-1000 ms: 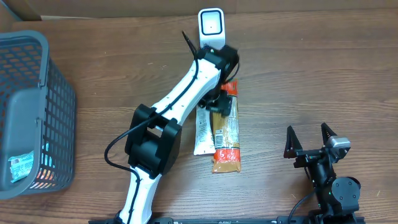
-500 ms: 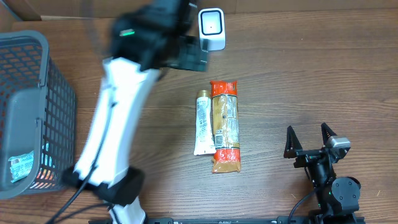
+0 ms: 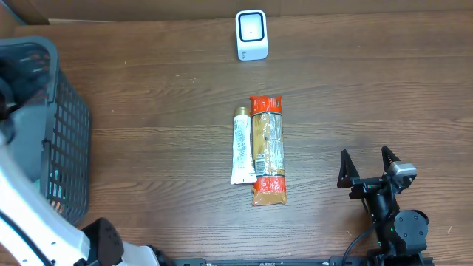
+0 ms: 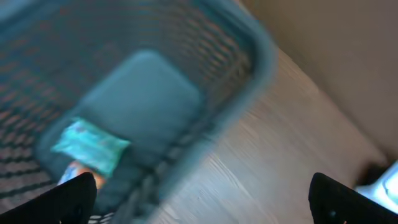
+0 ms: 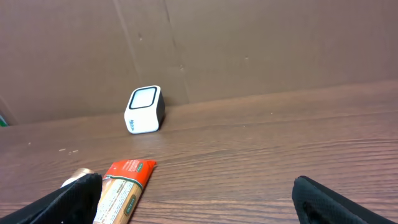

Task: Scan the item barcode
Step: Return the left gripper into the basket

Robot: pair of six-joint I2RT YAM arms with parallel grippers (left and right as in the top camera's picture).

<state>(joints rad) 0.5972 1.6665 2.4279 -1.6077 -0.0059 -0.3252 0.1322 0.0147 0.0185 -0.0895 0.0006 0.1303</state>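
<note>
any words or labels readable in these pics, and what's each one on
No text can be read in any view.
On the orange-ended packet: printed label, too small to read.
On the white tube: dark print along it, too small to read.
On the teal packet in the basket: blurred, unreadable.
On the scanner: no readable marking.

Mock shop checkout on a wooden table (image 3: 369, 96): barcode scanner (image 3: 251, 34), grey shopping basket (image 3: 70, 140), cardboard backdrop (image 5: 249, 43).
</note>
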